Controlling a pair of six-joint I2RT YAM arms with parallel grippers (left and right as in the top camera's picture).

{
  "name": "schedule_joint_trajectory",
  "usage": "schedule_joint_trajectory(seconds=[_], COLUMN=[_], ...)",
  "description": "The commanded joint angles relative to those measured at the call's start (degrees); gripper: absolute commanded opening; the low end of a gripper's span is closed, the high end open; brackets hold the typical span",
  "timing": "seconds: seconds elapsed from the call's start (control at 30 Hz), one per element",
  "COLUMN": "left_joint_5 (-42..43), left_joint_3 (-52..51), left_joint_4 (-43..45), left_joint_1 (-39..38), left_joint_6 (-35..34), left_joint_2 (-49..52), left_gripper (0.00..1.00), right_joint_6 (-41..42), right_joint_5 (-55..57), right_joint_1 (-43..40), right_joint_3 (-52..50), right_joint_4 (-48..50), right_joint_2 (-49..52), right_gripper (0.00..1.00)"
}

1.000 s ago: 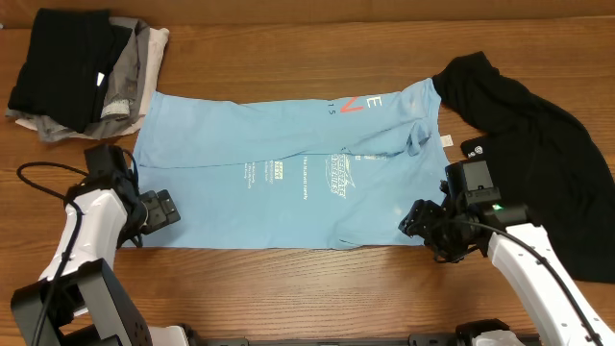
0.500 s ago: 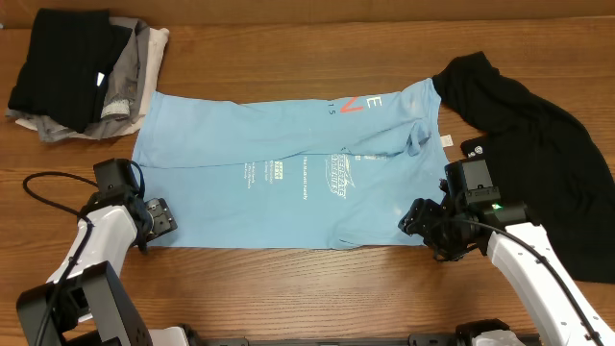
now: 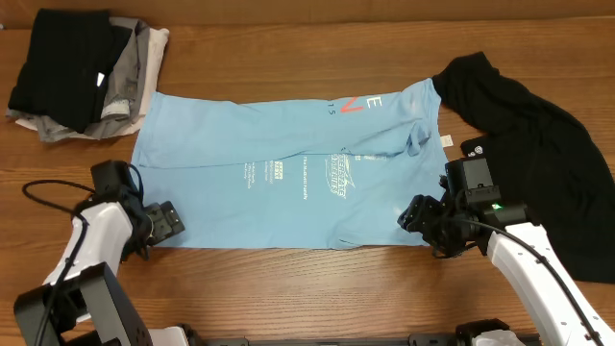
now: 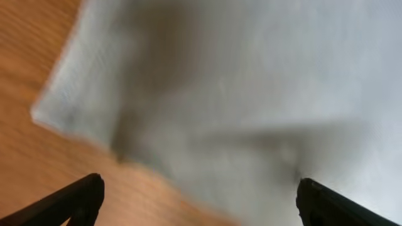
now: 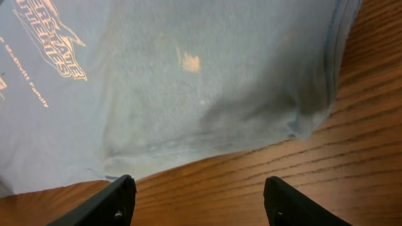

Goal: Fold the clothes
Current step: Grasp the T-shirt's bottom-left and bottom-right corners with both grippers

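Lying flat across the middle of a wooden table (image 3: 317, 288) is a light-blue short-sleeved T-shirt (image 3: 279, 183) with red and white lettering. A black garment (image 3: 528, 125) with a small white round logo sprawls at the right, its far part touching the shirt's right end. A pile of folded clothes (image 3: 82, 72), black on top of grey, sits at the far left corner. The left gripper (image 3: 165, 221) hovers at the shirt's near left corner, fingers spread wide and grasping nothing; its wrist view is blurred. The right gripper (image 3: 415, 216) sits at the shirt's near right corner, its fingers (image 5: 122, 194) also parted and empty, with the hem just beyond them.
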Motion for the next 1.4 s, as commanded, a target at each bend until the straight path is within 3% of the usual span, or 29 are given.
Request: schedule_joint_trajectory(seconds=[0.0,0.13,0.3,0.6,0.93,1.37], left_joint_5=[3.56,3.5,3.63,7.23,9.05,9.05], left_joint_3=[9.73,14.36,13.0,8.85,-0.37,-3.28], left_joint_4=[-7.37,-13.62,-13.14,-9.18,-1.68,1.18], left_joint_1=[-0.24,-0.22,1.44,8.15,8.39,8.39], left_joint_6=[-1.66,-1.62,-2.51,-1.79,-0.85,0.0], left_joint_2=[0.31,0.26,0.24,0.24,0.26,0.31], left_gripper=[1.0,1.0,1.0,1.0,1.0,1.0], right_joint_6=[0.94,0.92,0.9,0.7,0.66,-0.61], right_joint_5=[-0.26,0.17,0.15,0.17,0.17,0.17], right_joint_1=[0.28,0.28,0.28,0.28,0.28,0.28], right_joint_3=[-0.35,-0.35,-0.35,-0.35,-0.35,-0.35], right_joint_4=[0.33,0.35,0.33,0.37,-0.24,-0.74], right_joint_2=[0.07,0.07,0.07,0.07,0.07,0.07], right_gripper=[0.69,0.69,0.7,0.7,0.7,0.71])
